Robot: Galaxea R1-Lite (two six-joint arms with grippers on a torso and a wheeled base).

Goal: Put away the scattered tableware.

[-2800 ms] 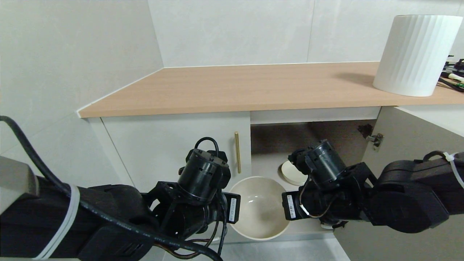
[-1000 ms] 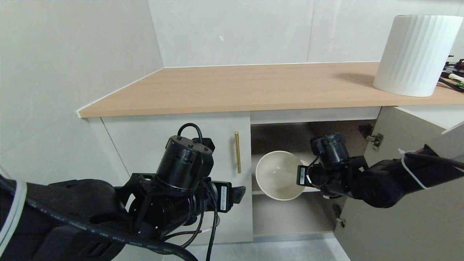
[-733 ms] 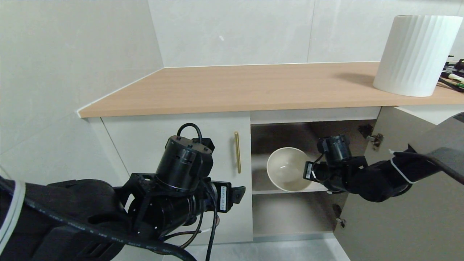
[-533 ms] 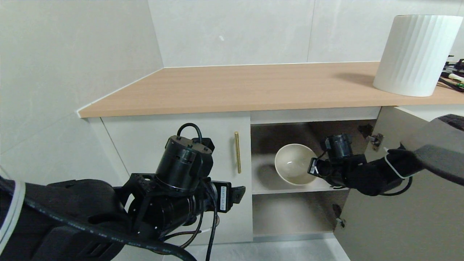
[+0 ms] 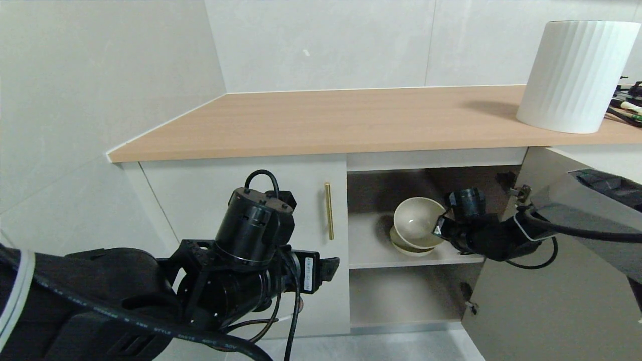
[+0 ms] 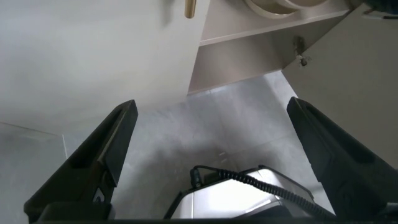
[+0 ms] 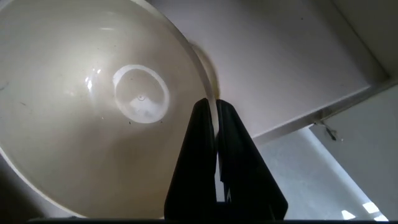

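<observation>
A cream bowl (image 5: 417, 219) hangs tilted inside the open cabinet, just above a smaller cream dish (image 5: 407, 246) that rests on the middle shelf (image 5: 368, 245). My right gripper (image 5: 441, 228) is shut on the bowl's right rim. In the right wrist view the bowl (image 7: 93, 106) has its rim pinched between the dark fingers (image 7: 200, 149) of the right gripper (image 7: 215, 134). My left gripper (image 6: 211, 107) is open with nothing between its fingers. It stays low in front of the shut left door, above the grey floor.
A ribbed white container (image 5: 577, 75) stands at the right of the wooden countertop (image 5: 326, 120), with utensils (image 5: 627, 108) beside it. The left door has a gold handle (image 5: 328, 210). The right door (image 5: 551, 291) is swung open. A lower compartment (image 5: 401, 296) lies under the shelf.
My right gripper carried the bowl from in front of the cabinet down and into it, to just above the dish on the shelf. The left arm drew back left early, then stayed still.
</observation>
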